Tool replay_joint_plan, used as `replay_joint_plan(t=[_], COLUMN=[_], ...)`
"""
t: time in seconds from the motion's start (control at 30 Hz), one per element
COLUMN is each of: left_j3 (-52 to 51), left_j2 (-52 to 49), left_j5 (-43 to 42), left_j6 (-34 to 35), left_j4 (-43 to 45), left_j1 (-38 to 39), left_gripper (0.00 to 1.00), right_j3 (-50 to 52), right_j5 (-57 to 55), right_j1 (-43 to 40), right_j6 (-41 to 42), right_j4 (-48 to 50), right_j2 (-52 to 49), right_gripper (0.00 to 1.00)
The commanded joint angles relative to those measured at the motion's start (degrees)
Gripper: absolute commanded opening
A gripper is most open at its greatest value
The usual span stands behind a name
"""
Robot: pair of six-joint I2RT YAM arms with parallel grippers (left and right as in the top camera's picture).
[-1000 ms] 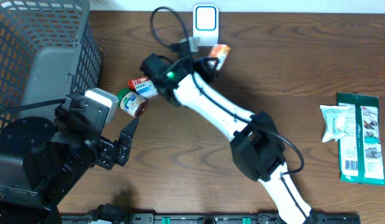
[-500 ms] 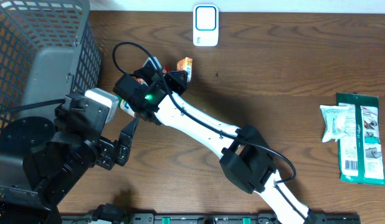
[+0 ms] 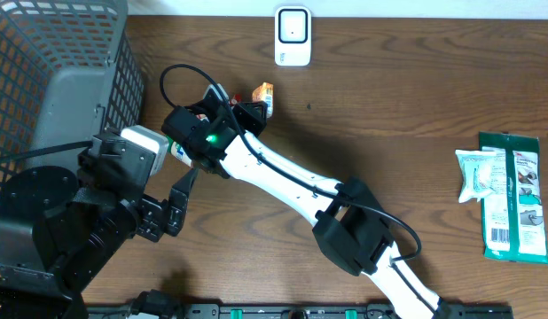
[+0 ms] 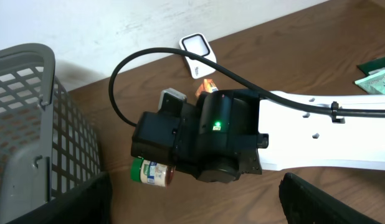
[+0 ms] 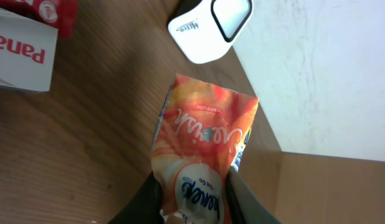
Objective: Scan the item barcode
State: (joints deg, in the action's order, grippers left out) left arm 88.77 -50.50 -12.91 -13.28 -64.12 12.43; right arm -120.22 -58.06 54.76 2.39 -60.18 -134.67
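**Wood, plastic and shiny film**

The table point(image 3: 416, 89) is dark wood, matt, with a fine grain. The basket point(image 3: 43, 80) is grey plastic mesh. The scanner point(image 3: 293, 35) is smooth white plastic with a glossy face. The orange pouch point(image 5: 202, 155) is crinkled, glossy film.

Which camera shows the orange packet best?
The right wrist view: the orange packet sits big and close, print showing, pinched in the right gripper. Overhead shows only a small orange bit at the right arm's tip. The left wrist view shows just a sliver behind that arm.

Base of orange pouch point(image 5: 202, 155) hidden between right tool point(image 5: 194, 208) fingers point(image 5: 250, 202); red-and-white box point(image 5: 18, 37) half off-frame.
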Motion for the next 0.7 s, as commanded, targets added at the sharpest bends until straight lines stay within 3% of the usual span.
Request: replay_joint_plan(t=[0.0, 0.07, 0.2, 0.4, 0.57, 0.67], left_j3=[0.35, 0.35, 0.35, 0.35, 0.35, 0.35], left_j2=[0.02, 0.02, 0.02, 0.02, 0.02, 0.02], left_j5=[0.55, 0.55, 0.55, 0.55, 0.55, 0.55], left_j6=[0.31, 0.31, 0.31, 0.31, 0.31, 0.31], left_j4=[0.07, 0.07, 0.07, 0.04, 0.07, 0.07], left_j1=[-0.13, -0.13, -0.13, -0.13, -0.13, -0.13], left_gripper=[0.86, 0.86, 0.86, 0.86, 0.86, 0.86], right_j3=[0.02, 0.02, 0.02, 0.02, 0.57, 0.68], right_j5=[7.21, 18.91, 32.00, 46.86, 64.46, 65.29], right_j1=[-1.27, -4.00, -11.32, -20.24, -24.70, -24.65], right_j6=[-0.33, 1.09, 6.32, -3.63, -5.73, -5.99], right_j4=[0.68, 0.90, 1.77, -3.82, -1.05, -1.36], right_j2=[0.11, 0.72, 3.67, 6.86, 6.86, 6.86], right_gripper=[0.01, 0.01, 0.01, 0.01, 0.01, 0.01])
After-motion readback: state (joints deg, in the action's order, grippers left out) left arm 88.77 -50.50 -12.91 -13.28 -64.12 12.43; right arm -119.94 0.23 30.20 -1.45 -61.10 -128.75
